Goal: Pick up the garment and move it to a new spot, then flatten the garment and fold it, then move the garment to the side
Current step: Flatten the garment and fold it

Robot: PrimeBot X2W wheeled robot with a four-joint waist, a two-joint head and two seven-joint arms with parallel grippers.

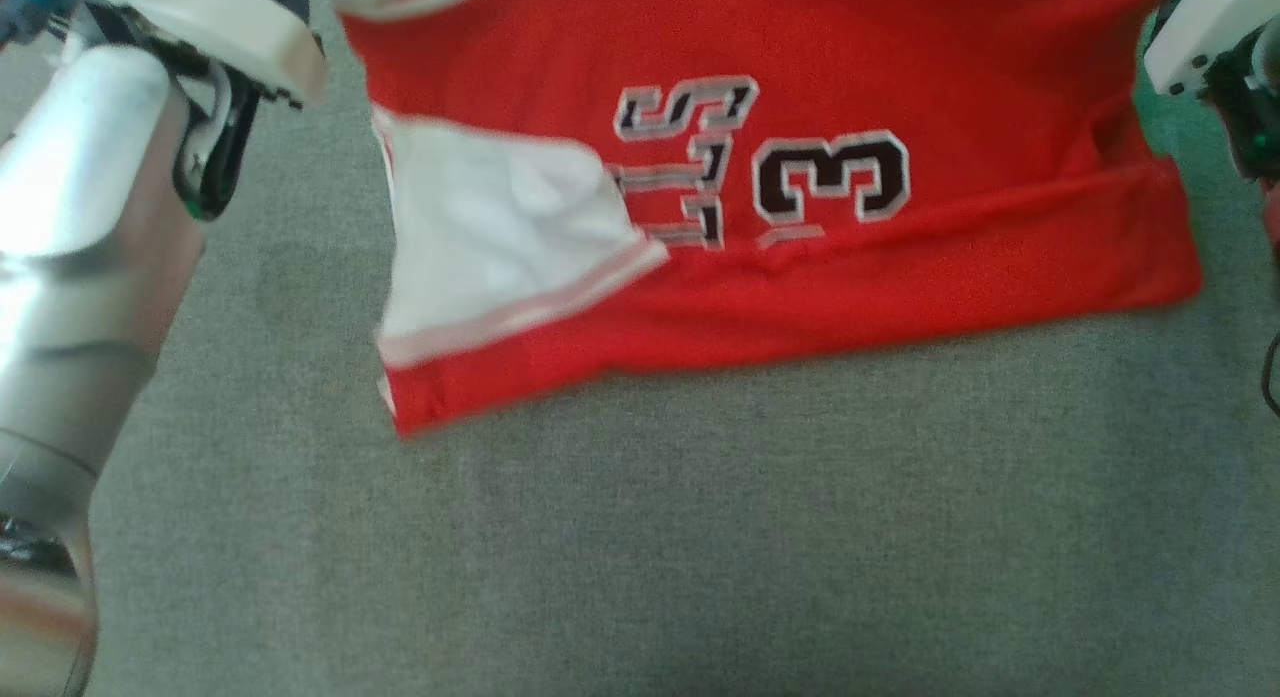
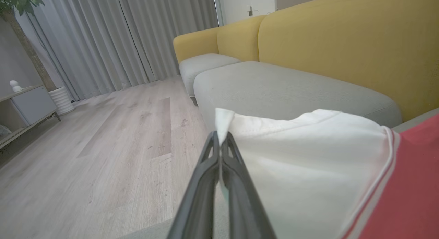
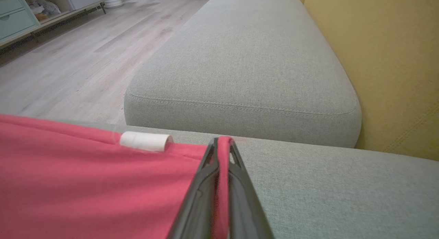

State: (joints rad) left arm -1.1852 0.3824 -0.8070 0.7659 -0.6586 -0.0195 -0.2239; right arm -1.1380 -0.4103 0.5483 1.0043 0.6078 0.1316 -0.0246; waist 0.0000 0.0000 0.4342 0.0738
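Head view gives me the printed face of the garment [image 1: 850, 267]: a red jersey with a black, white-edged "3" and block letters, lying across the upper part of the grey seat cushion [image 1: 700, 537]. Its white sleeve [image 1: 490, 227] is folded over the red body on my left side. The bottom hem runs slightly askew and the frame is a little blurred.

The wrist views give me the grips. In the left wrist view, my left gripper [image 2: 220, 138] has its fingers pressed together on a corner of the white sleeve hem, and the cloth peaks up just past the tips. In the right wrist view, my right gripper [image 3: 222, 143] is pinching a fold of the red fabric edge, which wraps over the tips. A small white tag [image 3: 145, 141] sits on the red cloth just beside that grip.

Pose: my silver left forearm [image 1: 70, 277] comes in along the left edge of the head view. The pale right wrist housing [image 1: 1200, 27] sits at the upper right corner, beside the garment's right edge.

Room: a second grey cushion [image 3: 247, 67] adjoins mine. A yellow sofa back [image 2: 343, 43] stands behind them. There is a pale wood floor [image 2: 120, 146], grey curtains [image 2: 120, 36] and a low cabinet [image 2: 27, 105] at the far left.
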